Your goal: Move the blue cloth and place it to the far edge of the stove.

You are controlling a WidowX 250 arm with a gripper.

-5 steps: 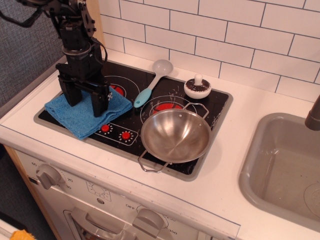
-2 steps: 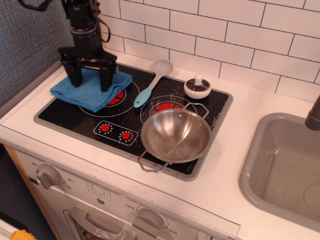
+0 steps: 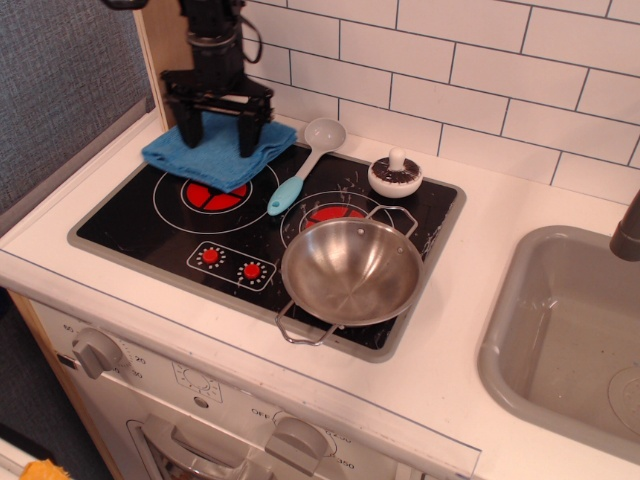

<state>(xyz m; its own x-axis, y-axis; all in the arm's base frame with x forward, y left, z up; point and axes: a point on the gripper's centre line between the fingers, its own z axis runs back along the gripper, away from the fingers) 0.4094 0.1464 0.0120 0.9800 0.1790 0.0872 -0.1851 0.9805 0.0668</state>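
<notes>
Claw [image 3: 218, 128] fingers spread, planted on blue cloth [image 3: 215, 155] | cloth at stove [image 3: 150, 215] far-left edge

Lighting: bright, even, diffuse, from above; shadows soft and short, one under the pan [image 3: 351, 270] on the stove [image 3: 150, 225], a faint one beside the cloth [image 3: 215, 155]. Glare: soft highlights inside the pan bowl and pale streaks on the glossy black stove top; tiles [image 3: 480, 70] evenly lit with a mild sheen, sink [image 3: 530, 330] flat grey. Quality: focus sharp across the frame, slight motion blur on the claw, slight grain, no obvious edge distortion; arm [image 3: 215, 40] dark, with little detail in its black parts.
</notes>
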